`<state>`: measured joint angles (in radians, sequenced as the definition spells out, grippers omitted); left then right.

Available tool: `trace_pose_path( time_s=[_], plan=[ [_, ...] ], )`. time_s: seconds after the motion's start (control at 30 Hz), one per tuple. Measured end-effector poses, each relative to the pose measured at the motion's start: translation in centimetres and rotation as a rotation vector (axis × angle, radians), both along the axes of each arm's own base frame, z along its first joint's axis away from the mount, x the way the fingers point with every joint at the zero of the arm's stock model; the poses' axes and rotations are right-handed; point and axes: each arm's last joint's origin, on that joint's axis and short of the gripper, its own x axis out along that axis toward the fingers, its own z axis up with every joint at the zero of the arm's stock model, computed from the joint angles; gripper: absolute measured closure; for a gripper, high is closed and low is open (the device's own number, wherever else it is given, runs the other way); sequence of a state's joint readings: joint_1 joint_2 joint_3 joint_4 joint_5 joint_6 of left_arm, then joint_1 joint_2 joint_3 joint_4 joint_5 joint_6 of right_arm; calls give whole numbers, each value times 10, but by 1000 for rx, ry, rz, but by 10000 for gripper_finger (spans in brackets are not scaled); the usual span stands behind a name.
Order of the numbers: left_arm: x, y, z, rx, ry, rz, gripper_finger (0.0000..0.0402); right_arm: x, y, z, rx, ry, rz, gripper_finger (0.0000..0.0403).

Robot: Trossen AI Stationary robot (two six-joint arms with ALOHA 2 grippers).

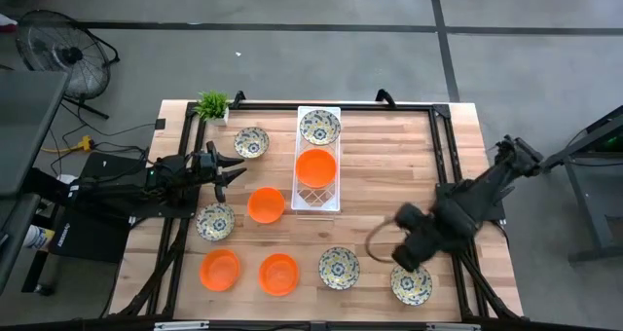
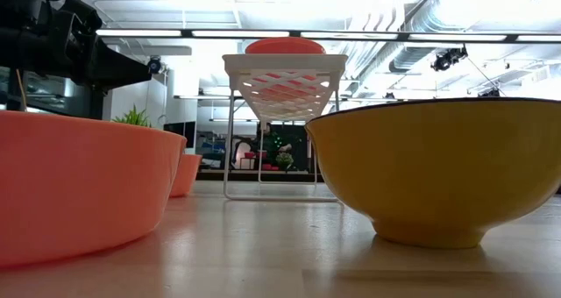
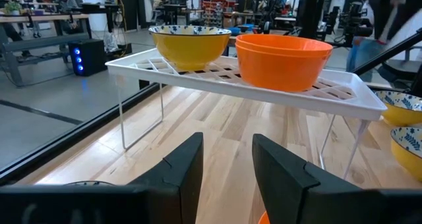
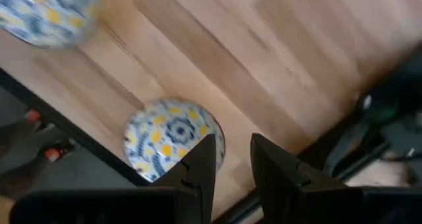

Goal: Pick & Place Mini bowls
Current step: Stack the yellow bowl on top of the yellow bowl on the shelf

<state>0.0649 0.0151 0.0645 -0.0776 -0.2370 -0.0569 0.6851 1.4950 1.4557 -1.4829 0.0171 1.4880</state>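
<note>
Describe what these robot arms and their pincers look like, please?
Both arms are dark, almost black, jointed metal. The left gripper ends in two flat, blocky black fingers; the right gripper has the same pair. A dark cable loops beside the right arm. No markings are readable.

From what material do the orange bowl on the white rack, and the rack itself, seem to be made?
The orange bowl looks like matte plastic or melamine: even colour, soft sheen. The white rack seems to be plastic-coated wire or moulded plastic, given its thin legs and slatted top.

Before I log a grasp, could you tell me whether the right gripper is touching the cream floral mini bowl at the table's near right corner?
No: in the right wrist view the right gripper overlaps the cream floral mini bowl, but it is well above it.
</note>
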Motion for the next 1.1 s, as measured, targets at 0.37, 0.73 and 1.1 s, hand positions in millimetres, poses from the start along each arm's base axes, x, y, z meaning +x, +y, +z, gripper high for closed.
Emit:
trace_pose_path(
  time_s=[0.37, 0.73, 1.1],
  plan=[
    [0, 0, 0, 0, 0, 0, 273, -49, 43, -65, 117, -35, -219, 320],
    [0, 0, 0, 0, 0, 0, 273, -53, 43, -110, 200, 19, -298, 266],
    [0, 0, 0, 0, 0, 0, 273, -54, 36, -127, 197, 42, -318, 227]
  ],
)
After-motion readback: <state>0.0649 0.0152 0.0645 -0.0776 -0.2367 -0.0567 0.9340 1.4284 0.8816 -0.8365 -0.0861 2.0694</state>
